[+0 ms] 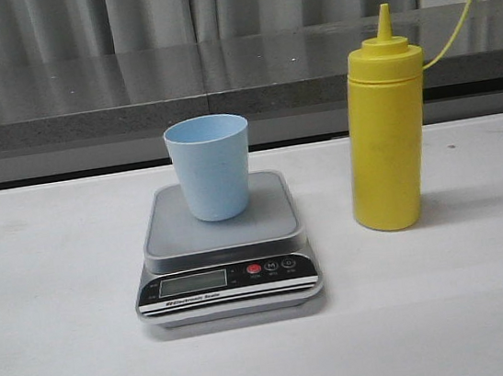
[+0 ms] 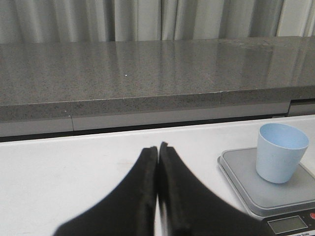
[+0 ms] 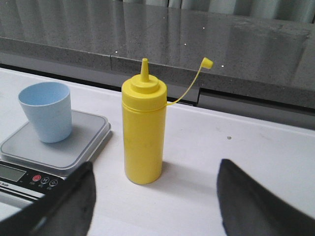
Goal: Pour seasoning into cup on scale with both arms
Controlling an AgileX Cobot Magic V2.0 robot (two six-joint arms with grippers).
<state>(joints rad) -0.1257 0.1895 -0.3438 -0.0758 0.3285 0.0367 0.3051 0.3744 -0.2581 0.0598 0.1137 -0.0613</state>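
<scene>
The pale blue cup (image 1: 211,166) stands upright on the silver-grey scale (image 1: 222,238) at the table's middle. The yellow seasoning bottle (image 1: 385,133) stands upright to the right of the scale, its cap hanging off on its strap. No arm shows in the front view. In the left wrist view my left gripper (image 2: 158,147) is shut and empty, left of the scale (image 2: 266,189) and cup (image 2: 280,152). In the right wrist view my right gripper (image 3: 155,169) is wide open, with the bottle (image 3: 143,129) a little ahead between its fingers, untouched; the cup (image 3: 46,111) and scale (image 3: 54,147) lie beside it.
A grey stone counter ledge (image 1: 219,85) runs along the back of the white table (image 1: 61,361), with curtains behind it.
</scene>
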